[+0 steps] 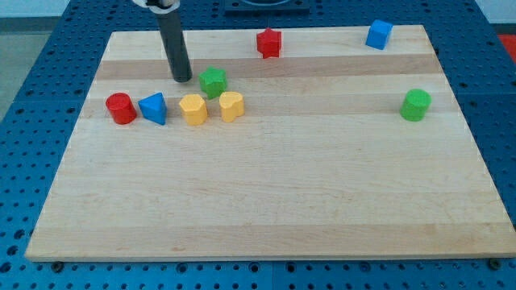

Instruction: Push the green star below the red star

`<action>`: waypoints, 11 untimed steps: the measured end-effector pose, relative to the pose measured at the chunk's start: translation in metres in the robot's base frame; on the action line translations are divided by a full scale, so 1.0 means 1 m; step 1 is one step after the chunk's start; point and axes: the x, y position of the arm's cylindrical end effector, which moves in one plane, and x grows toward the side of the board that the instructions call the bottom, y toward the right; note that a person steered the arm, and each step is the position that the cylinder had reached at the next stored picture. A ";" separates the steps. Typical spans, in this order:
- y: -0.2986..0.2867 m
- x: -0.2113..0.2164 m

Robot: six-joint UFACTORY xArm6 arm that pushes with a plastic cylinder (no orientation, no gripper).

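Board contents, placed against the green star (213, 81):
- Left: red cylinder (121, 108), blue triangle (153, 108).
- Just left: rod tip (182, 79), bare, clamping nothing.
- Just below: two yellow blocks (193, 109) (231, 105).
- Upper right: red star (269, 43). Task unfinished; the path rightward looks clear.
- Far right: blue cube (379, 35), green cylinder (416, 105).

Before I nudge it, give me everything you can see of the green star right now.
The green star is a small, solid-looking block with a matte green finish and a notched, star-like outline. It sits flat on the wooden board, left of centre near the view's top. My tip stands just to its left, close, though contact is unclear. The yellow blocks lie just below it, apart. The red star sits up and to its right.
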 end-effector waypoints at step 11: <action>0.167 0.001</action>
